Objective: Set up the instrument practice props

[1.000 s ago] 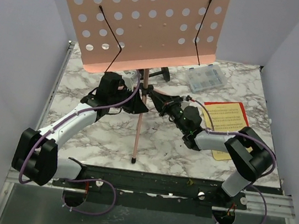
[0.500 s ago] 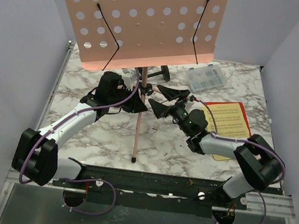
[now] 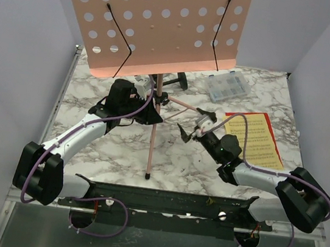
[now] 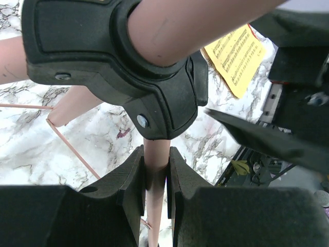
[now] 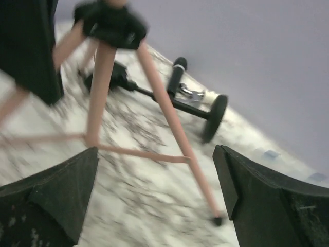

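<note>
Left gripper was clamped on the stand's pink tube just under the hub, likely to steady it upright at mid-table. Mic lay tipped over behind the stand, not yet set up. Right gripper hung wide open, holding nothing, near the stand's legs, probably free for another prop. Pages lay flat at right, not yet on the stand.

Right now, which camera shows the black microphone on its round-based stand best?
Right wrist view: the black microphone lies toppled behind the pink tripod legs, though blurred. The top view shows only a bit; the left wrist view, none.
</note>
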Available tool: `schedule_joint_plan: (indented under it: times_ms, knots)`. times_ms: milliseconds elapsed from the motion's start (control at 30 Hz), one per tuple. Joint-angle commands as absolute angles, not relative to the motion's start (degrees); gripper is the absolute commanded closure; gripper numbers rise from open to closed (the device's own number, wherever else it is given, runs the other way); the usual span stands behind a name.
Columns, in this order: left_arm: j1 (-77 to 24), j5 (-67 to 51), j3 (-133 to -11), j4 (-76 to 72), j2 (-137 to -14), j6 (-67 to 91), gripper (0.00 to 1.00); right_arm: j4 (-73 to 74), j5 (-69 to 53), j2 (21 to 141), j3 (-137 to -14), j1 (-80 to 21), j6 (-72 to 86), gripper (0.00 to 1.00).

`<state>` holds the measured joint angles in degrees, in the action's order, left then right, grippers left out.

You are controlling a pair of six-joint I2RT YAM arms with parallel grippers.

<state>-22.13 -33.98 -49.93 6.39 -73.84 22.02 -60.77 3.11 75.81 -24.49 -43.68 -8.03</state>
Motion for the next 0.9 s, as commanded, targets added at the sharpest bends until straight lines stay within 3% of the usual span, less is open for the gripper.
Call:
schedule_joint_plan:
  times_ms: [0, 167, 500, 733, 867]
  knots:
    - [-22.0, -29.2, -48.1, 11.9, -74.8, 22.3, 1.0, -52.9, -12.0, 79.9, -23.9, -44.0, -80.8, 0.0]
    - [-22.0, -29.4, -48.3, 12.0, -74.7, 22.3, 1.0, -48.5, -15.7, 81.4, -30.4, -44.0, -90.7, 0.0]
    - [-22.0, -27.8, -47.9, 12.3, -73.5, 21.8, 1.0, -49.2, -24.2, 87.6, -38.7, -44.3, -90.9, 0.01]
    - [-22.0, -27.7, -48.1, 12.4, -73.7, 21.7, 1.0, -51.5, -26.6, 91.3, -42.0, -44.3, -87.5, 0.18]
    - [-22.0, -28.7, -48.4, 12.4, -74.1, 21.9, 1.0, -53.8, -27.2, 92.4, -42.3, -44.3, -83.5, 0.36]
